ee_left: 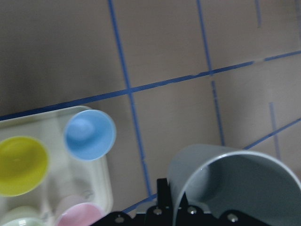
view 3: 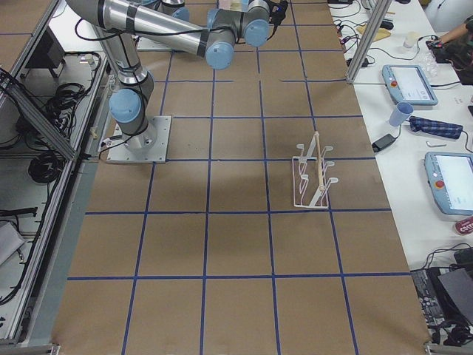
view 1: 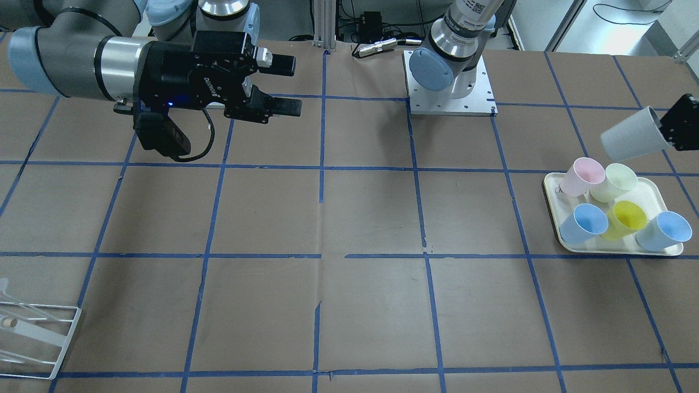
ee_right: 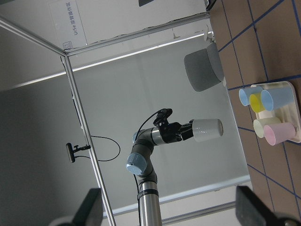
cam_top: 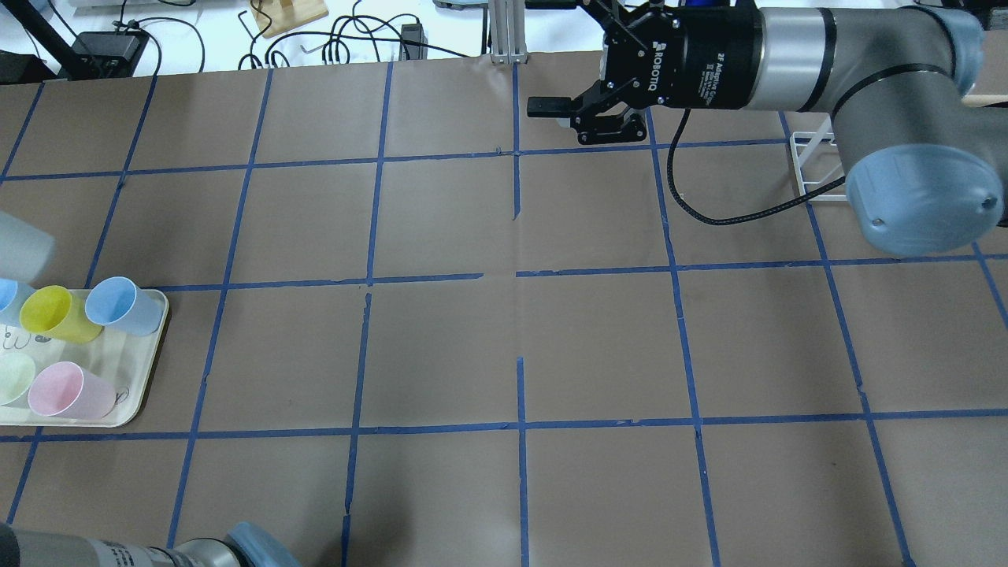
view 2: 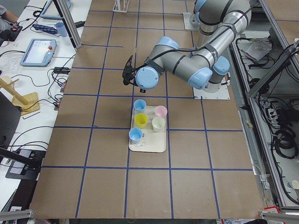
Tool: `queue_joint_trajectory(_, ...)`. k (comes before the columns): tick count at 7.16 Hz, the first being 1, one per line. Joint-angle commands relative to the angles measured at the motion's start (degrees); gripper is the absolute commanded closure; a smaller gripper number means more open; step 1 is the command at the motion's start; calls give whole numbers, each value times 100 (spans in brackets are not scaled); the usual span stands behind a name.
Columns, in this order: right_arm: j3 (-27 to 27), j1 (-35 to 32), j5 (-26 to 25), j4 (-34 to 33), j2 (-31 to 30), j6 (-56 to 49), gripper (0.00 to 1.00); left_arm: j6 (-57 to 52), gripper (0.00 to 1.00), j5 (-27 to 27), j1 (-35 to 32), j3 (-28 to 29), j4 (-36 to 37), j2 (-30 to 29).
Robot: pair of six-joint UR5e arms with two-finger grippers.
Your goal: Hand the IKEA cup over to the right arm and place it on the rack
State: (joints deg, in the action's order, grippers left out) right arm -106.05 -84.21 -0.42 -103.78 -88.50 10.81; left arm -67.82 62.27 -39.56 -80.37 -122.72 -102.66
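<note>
The IKEA cup (view 1: 632, 137), pale grey, is held on its side in the air above the tray, by its rim, in my left gripper (view 1: 669, 131) at the table's left end. The left wrist view shows the cup's grey inside (ee_left: 235, 186) close up. It shows at the edge of the overhead view (cam_top: 20, 246) and, far off, in the right wrist view (ee_right: 207, 130). My right gripper (view 1: 289, 86) is open and empty, held high over the far side of the table with its fingers pointing toward the left arm. The white wire rack (view 3: 314, 174) stands on the table at the right end.
A cream tray (view 1: 551, 191) below the held cup carries two light-blue tumblers (view 1: 587, 221), a yellow one (view 1: 627, 217), a pink one (view 1: 584, 174) and a pale green one (view 1: 617, 180). The rack also shows in the front view's corner (view 1: 33, 338).
</note>
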Motion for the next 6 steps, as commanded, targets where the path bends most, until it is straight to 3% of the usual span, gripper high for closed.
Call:
queue_joint_trajectory(1, -13, 71, 7, -2, 96, 9, 0, 67, 100, -941, -419, -188, -1136, -122)
queue_joint_trajectory(3, -21, 89, 7, 7, 218, 26, 0, -20, 100, -1714, -770, -758, -1656, -97)
queue_joint_trajectory(6, -21, 98, 50, 16, 412, 79, 0, 14, 100, -2733, -1771, -953, -2034, -105)
